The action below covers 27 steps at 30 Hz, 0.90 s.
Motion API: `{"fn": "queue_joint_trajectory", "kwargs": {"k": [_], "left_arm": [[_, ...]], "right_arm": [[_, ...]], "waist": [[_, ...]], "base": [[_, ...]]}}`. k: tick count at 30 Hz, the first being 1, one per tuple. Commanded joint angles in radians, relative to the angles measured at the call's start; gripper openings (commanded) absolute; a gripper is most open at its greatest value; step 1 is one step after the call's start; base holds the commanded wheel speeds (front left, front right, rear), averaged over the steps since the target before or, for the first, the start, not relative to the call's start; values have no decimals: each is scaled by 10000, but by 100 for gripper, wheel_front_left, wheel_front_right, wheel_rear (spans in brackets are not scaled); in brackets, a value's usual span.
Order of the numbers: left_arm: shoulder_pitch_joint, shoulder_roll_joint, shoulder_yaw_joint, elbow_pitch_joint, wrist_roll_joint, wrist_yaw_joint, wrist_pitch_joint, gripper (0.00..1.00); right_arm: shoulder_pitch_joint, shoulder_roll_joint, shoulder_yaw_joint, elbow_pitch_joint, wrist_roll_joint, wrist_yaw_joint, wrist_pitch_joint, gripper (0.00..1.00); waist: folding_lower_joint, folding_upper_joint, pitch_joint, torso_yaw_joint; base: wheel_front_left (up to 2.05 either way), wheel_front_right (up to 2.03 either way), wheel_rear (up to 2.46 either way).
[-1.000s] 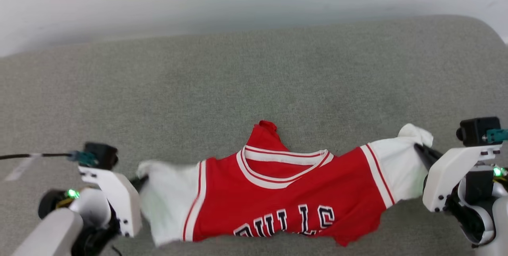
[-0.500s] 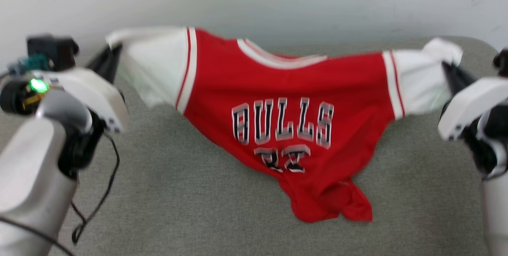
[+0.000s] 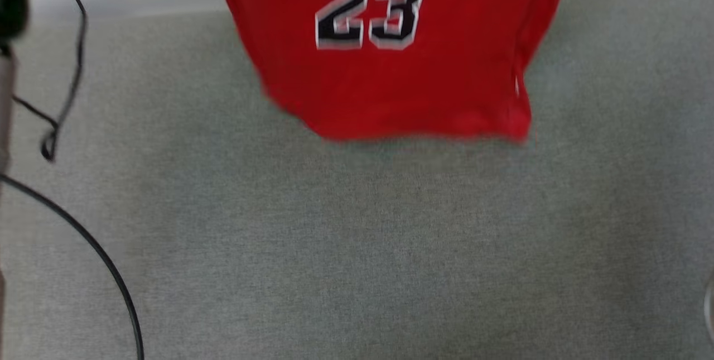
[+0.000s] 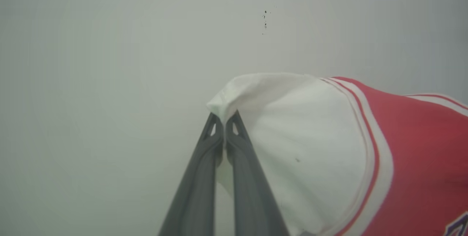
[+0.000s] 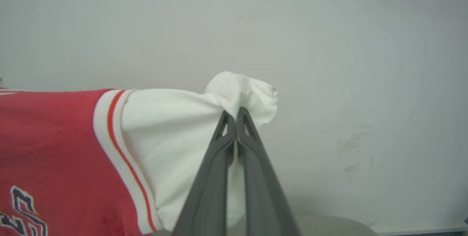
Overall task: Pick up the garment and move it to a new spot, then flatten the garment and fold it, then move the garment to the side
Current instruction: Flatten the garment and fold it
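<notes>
The garment (image 3: 390, 70), a red jersey with a black white-outlined "23", hangs in the air at the top of the head view, its lower hem above the grey cushion. In the left wrist view my left gripper (image 4: 224, 119) is shut on the tip of one white sleeve of the garment (image 4: 303, 148). Over in the right wrist view my right gripper (image 5: 236, 113) is shut on the bunched tip of the other white sleeve of the garment (image 5: 175, 137). The cloth stretches between the two grippers in front of a pale wall.
A grey upholstered surface (image 3: 357, 248) spreads below the hanging jersey. A black cable (image 3: 78, 237) loops along the left edge of the head view. Behind stands a pale wall (image 5: 329, 45) with faint scuff marks.
Both grippers have lifted the garment off the cushion by its sleeves; it now hangs free and unfurled. The head view has shifted, and the grippers have left it at the top.
</notes>
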Motion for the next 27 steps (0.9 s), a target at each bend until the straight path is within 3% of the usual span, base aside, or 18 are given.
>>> {"fn": "queue_joint_trajectory", "kwargs": {"k": [1, 14, 27], "left_arm": [[-733, 86, 77, 342, 124, -94, -227, 0], [-4310, 9, 55, 1704, 490, -643, -912, 0], [-4671, -146, 53, 3397, -46, -1194, -1577, 0]], "right_arm": [[-790, 17, -81, 221, -161, -7, -223, 0], [-4527, 167, -201, 1504, -873, -7, -914, 0], [-5678, 650, 545, 3170, -639, -7, -1841, 0]], "waist": [[-1, 0, 577, -85], [-1, 0, 2798, -69], [-1, 0, 4423, -220]], "base": [[0, 0, 0], [0, 0, 0], [0, 0, 0]]}}
